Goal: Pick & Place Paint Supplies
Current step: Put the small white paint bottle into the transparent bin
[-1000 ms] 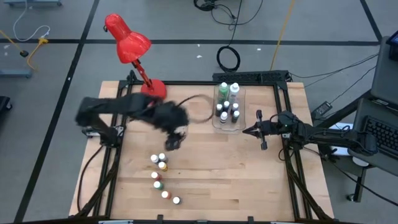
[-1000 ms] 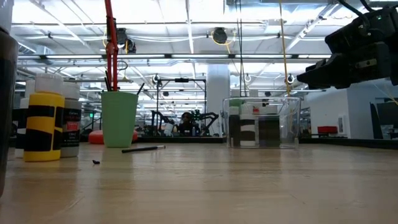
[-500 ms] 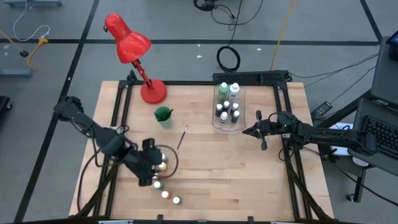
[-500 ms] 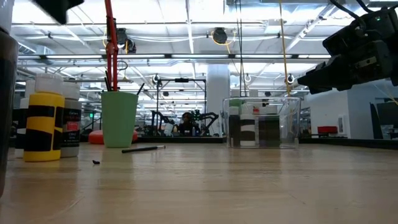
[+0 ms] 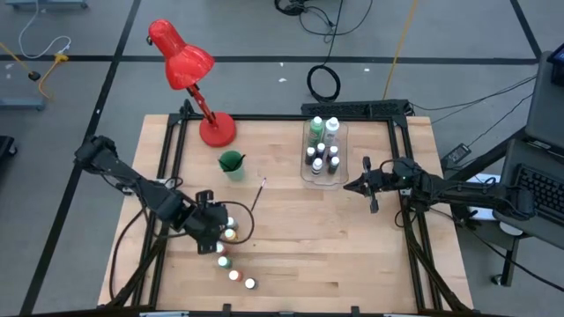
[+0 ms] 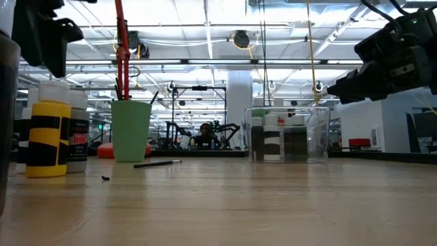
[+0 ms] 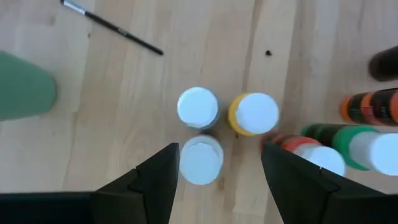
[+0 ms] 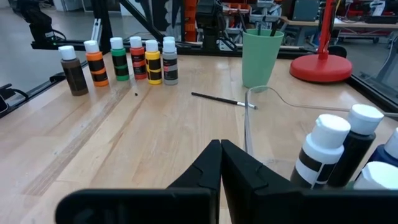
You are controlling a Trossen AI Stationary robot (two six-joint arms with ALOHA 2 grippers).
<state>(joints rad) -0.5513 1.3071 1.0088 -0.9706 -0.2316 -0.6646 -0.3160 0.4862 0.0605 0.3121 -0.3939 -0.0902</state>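
— Paint bottles [image 5: 231, 251], where are they?
— A row stands on the table's [image 5: 352, 246] front-left part. The left gripper [image 7: 217, 163] hovers right above its far end, fingers [image 7: 158, 180] spread, with a white-capped bottle [image 7: 201, 160] between them and a yellow bottle [image 7: 253, 114] just beyond.
— And the right gripper [image 8: 221, 163]?
— Pressed together, holding nothing, near the clear bin [image 5: 322, 150] that holds more bottles.
— The brush [image 5: 259, 194]?
— Flat on the wood, between the green cup [image 5: 232, 164] and the row.
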